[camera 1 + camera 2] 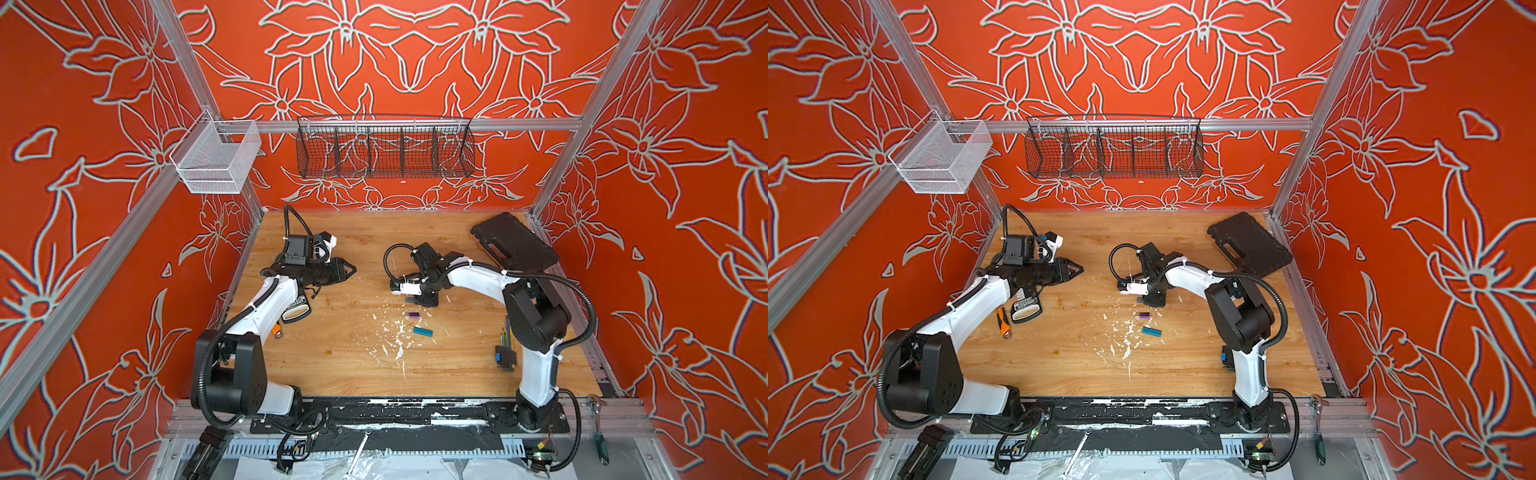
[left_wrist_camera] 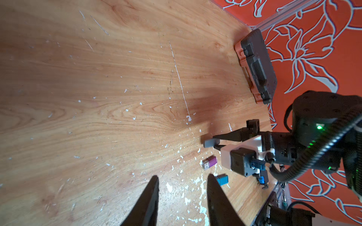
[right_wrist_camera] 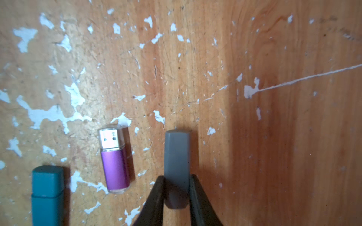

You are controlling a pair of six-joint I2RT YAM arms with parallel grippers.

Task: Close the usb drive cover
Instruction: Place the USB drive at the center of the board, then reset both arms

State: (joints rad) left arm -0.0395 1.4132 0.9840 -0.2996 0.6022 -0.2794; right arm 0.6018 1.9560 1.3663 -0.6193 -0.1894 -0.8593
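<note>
A grey usb drive [image 3: 177,156] lies flat on the wooden table, and my right gripper [image 3: 177,179] is shut on its rear end, one finger on each long side. No seam or exposed plug shows on it. The left wrist view shows the same grey drive [image 2: 210,142] low over the wood. Beside it lie a purple drive [image 3: 115,168] with a clear cap over its plug and a capped teal drive [image 3: 48,193]. Both top views show the purple drive [image 1: 412,316] and the teal one [image 1: 423,331]. My left gripper [image 2: 182,177] hovers open and empty at the table's left [image 1: 351,270].
A black tool case [image 1: 515,243] lies at the back right corner. A hex key set [image 1: 505,353] sits by the right arm's base. An orange-handled cutter [image 1: 1004,322] lies under the left arm. White paint chips dot the table's middle. Wire baskets [image 1: 384,147] hang on the back rail.
</note>
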